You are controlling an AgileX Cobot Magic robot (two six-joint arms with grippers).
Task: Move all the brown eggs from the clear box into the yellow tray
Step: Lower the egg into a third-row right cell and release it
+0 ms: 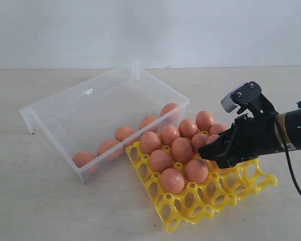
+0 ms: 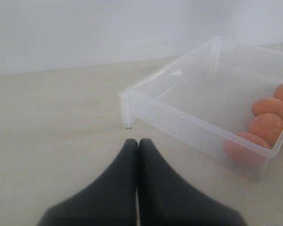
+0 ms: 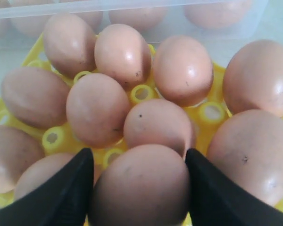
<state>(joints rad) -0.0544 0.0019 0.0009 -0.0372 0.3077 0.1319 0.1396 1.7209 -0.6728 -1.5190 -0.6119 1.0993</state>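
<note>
1. The clear box sits left of the worktop's middle. Five brown eggs line its wall nearest the tray.
2. The yellow tray touches that wall. Its box-side cups are filled, and those along its near and right edges are empty.
3. The right gripper is over the tray, pinching one egg by its flanks just above the seated eggs. I judge this arm the nearer.
4. The left gripper, tips pressed together, points at a box corner from bare worktop.

Yellow tray: near cup rows open from above; far rows packed with brown eggs. Clear box: far half bare, eggs line tray-side wall.
</note>
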